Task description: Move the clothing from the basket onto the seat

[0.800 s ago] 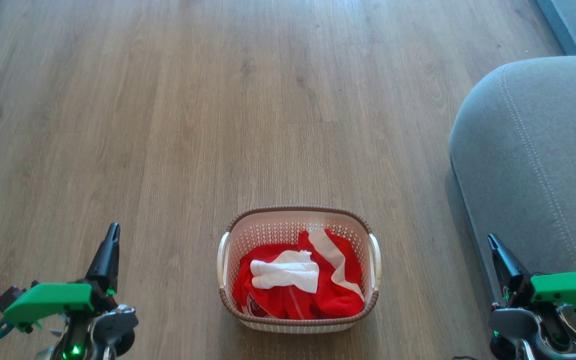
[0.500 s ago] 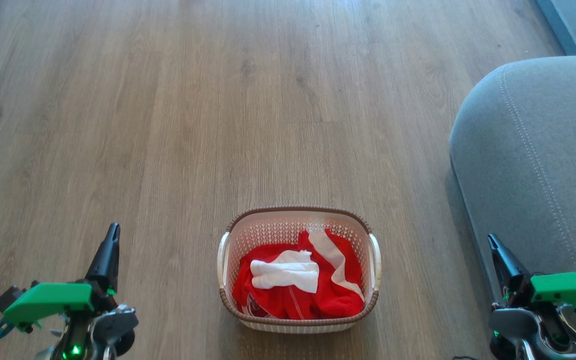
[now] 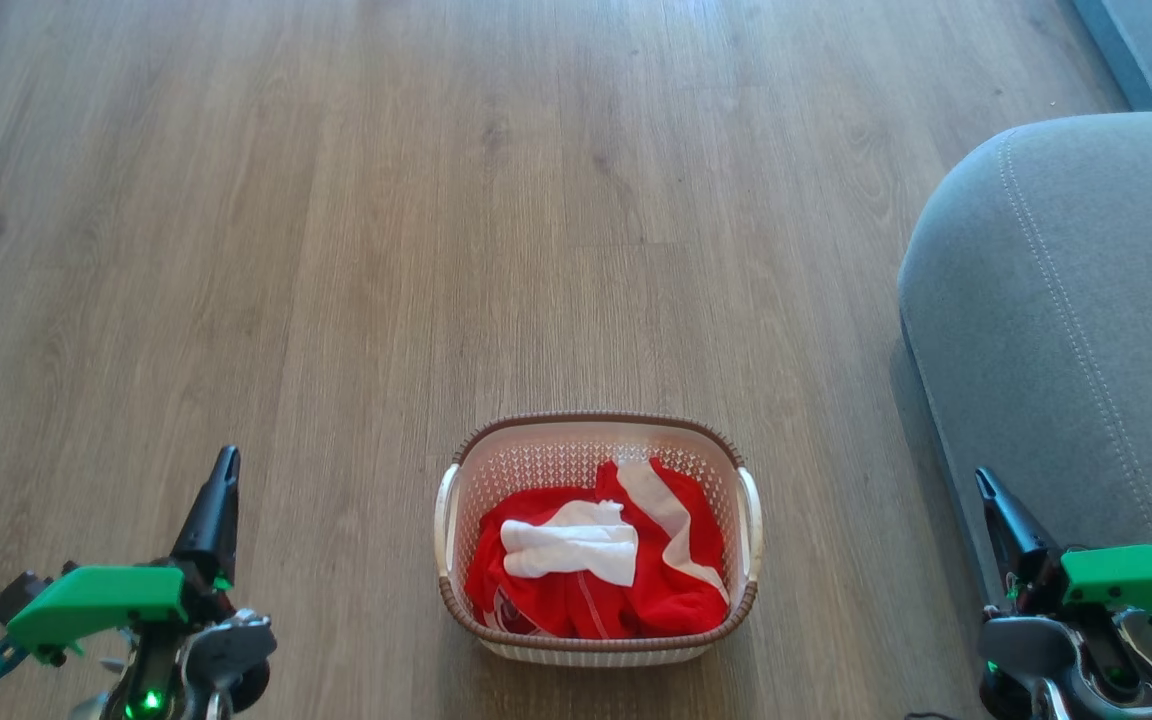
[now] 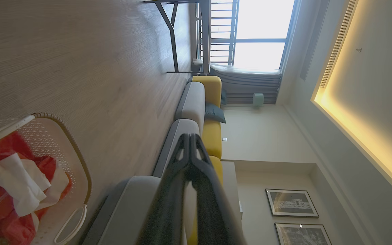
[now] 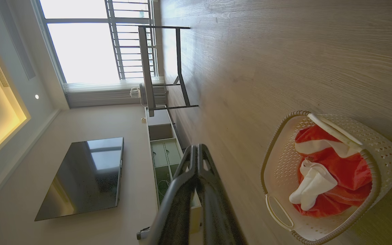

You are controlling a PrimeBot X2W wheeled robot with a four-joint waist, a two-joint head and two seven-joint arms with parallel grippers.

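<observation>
The cream basket (image 3: 456, 595) with a brown rim stands on the wood floor, low in the middle of the head view. Inside lies the clothing: a small white cloth (image 3: 571, 548) on top of red garments (image 3: 671, 595) with a broad white stripe. The grey seat (image 3: 1076, 320) rises at the right. My left gripper (image 3: 223, 462) is shut and empty, left of the basket. My right gripper (image 3: 982, 480) is shut and empty, at the seat's near left edge. The wrist views show the basket (image 4: 80, 163) (image 5: 271, 160) and each gripper's fingertips (image 4: 190, 136) (image 5: 196, 147) pressed together.
Bare wood floor (image 3: 436, 200) stretches ahead of the basket. A black-legged table (image 5: 162, 68) stands by the window, a dark television (image 5: 83, 177) hangs on the wall, and a grey and yellow sofa (image 4: 202, 102) runs along the room's side.
</observation>
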